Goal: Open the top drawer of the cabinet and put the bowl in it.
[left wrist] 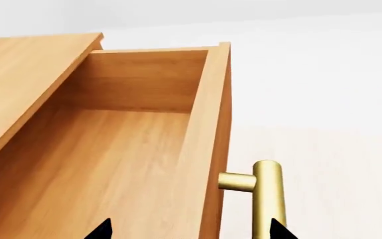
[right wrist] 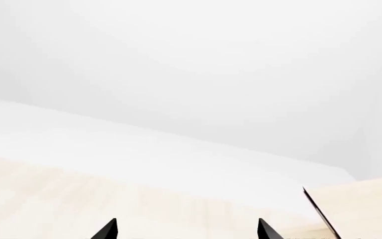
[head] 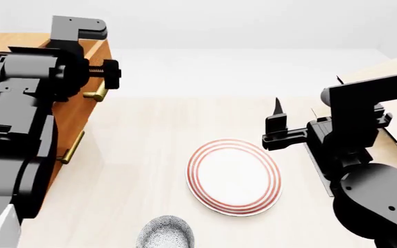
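Top drawer: pulled out of the cabinet at the scene's far left; its lighter wood interior lies bare in the left wrist view.
Handle: a brass bar on a short post, standing off the drawer front.
Left gripper: up at the drawer front, its two black fingertips well apart, one over the drawer interior and one beside the brass bar; it grips nothing.
Lower drawers: another brass handle shows on the cabinet front beneath the left arm.
Bowl: grey speckled, on the pale table at the near edge, near the plate's near-left rim, well apart from both grippers.
Plate: white with red rings, flat at the table's middle.
Right gripper: raised over the table to the right of the plate, fingertips spread and empty.
Plank rack: pale wood at far right, behind the right arm.
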Motion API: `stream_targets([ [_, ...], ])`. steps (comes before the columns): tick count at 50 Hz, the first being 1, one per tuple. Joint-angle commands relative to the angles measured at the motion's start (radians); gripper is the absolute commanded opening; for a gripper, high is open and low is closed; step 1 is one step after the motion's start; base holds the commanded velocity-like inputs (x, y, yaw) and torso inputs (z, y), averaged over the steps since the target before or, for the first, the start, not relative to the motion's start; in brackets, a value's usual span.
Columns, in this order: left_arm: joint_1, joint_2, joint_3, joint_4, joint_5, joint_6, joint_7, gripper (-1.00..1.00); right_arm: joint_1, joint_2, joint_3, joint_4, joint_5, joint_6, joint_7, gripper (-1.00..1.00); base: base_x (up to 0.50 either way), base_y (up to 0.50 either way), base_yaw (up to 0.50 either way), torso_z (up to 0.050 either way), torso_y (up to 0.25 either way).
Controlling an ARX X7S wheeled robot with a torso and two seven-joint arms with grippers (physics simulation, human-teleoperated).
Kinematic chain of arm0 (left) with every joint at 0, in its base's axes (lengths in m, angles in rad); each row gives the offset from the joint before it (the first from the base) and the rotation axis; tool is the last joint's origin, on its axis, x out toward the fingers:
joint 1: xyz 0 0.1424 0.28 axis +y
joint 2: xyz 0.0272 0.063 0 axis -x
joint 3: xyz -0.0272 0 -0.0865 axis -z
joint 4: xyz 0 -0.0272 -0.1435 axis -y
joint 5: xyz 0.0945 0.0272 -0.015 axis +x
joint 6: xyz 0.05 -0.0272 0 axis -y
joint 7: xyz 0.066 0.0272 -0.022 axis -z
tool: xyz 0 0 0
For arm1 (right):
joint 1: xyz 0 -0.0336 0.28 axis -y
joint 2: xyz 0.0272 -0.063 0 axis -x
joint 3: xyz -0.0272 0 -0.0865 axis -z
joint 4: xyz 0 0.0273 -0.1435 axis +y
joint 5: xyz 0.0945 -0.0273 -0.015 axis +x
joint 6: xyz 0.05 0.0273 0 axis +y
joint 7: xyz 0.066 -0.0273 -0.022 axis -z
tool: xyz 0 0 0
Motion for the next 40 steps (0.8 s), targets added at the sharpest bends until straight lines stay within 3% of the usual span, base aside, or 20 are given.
stream_targets([
  [1,0.041,0.011,-0.053,-0.016,0.059,0.006,0.019,1.00,-0.009,0.000,-0.007,0.008,-0.011,-0.013,-0.007,1.00,0.00,0.00,0.00,0.000,0.000],
  [16,0.063,0.056,-0.052,0.008,0.093,0.006,0.091,1.00,-0.015,-0.002,-0.013,0.016,-0.019,-0.024,-0.011,1.00,0.00,0.00,0.00,0.000,0.000],
  [40,0.259,0.051,-0.057,0.453,0.030,-0.233,0.117,1.00,-0.003,-0.005,-0.022,0.019,-0.014,-0.016,-0.003,1.00,0.00,0.00,0.00,0.000,0.000],
])
